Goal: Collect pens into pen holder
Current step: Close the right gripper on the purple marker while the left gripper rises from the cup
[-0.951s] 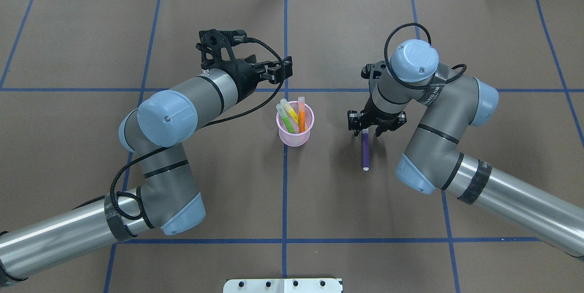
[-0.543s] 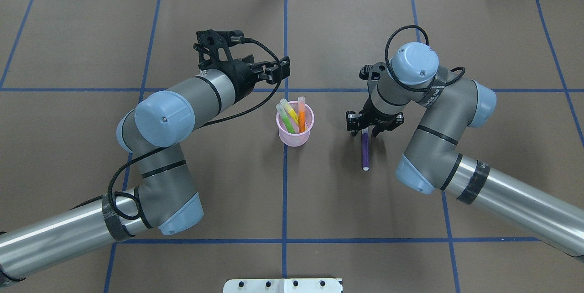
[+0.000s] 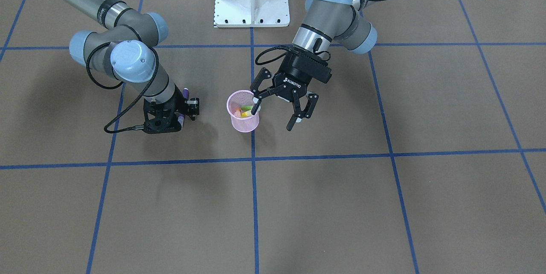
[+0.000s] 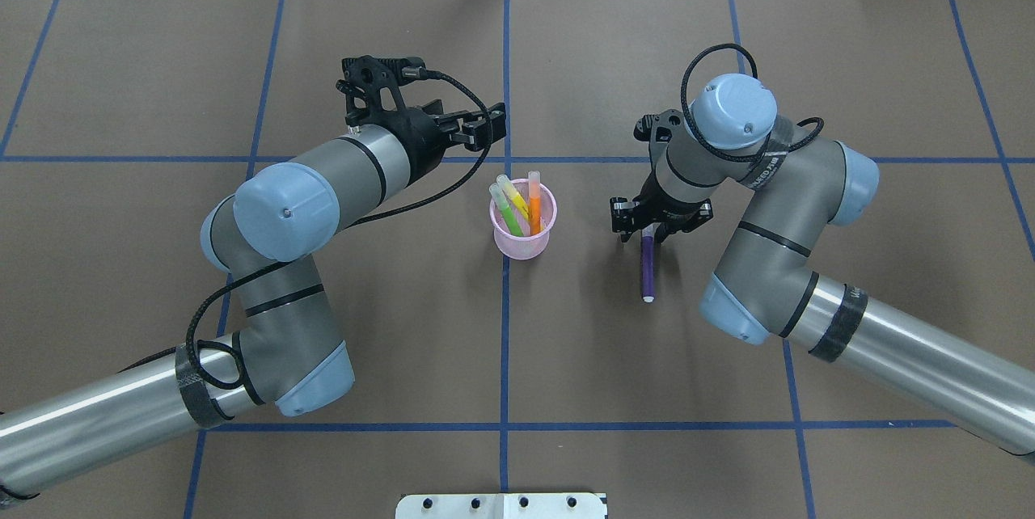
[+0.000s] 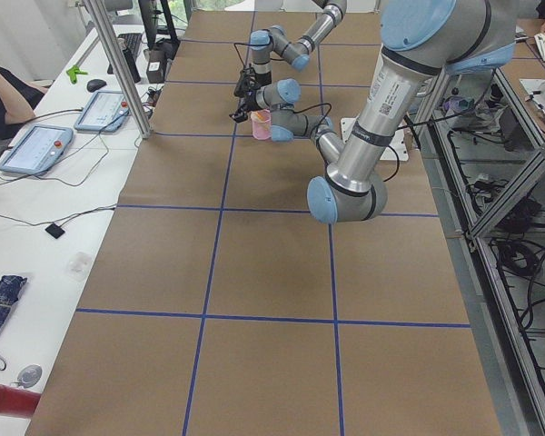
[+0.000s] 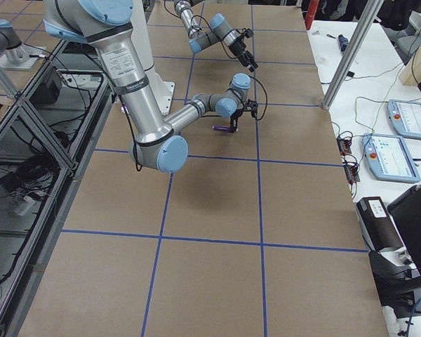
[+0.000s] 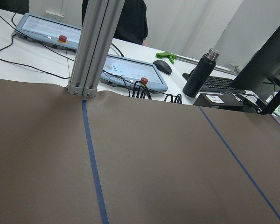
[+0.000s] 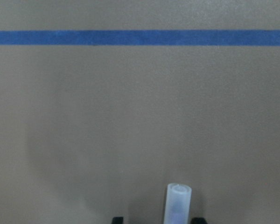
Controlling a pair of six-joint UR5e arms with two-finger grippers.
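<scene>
The pink mesh pen holder [image 4: 523, 226] stands upright at the table's middle, also in the front view [image 3: 243, 116]. The green pen [image 4: 506, 213], yellow pen [image 4: 515, 197] and orange pen [image 4: 534, 197] stand inside it. The purple pen [image 4: 647, 268] lies flat on the table to its right. My right gripper [image 4: 647, 233] is open, pointing down, its fingers on either side of the pen's far end. The right wrist view shows the pale cap [image 8: 178, 203] between the fingertips. My left gripper [image 4: 489, 127] is open and empty, in the air beyond the holder [image 3: 276, 115].
The white robot base plate [image 4: 501, 505] sits at the near edge. An aluminium post [image 7: 91, 46] stands at the far edge. Behind it is a desk with tablets and a black bottle [image 7: 199, 74]. Blue tape lines cross the brown table cover [image 4: 501, 357].
My left arm has drawn back a little to the left, away from the holder. My right gripper has shifted slightly over the purple pen's end. The pen has not moved.
</scene>
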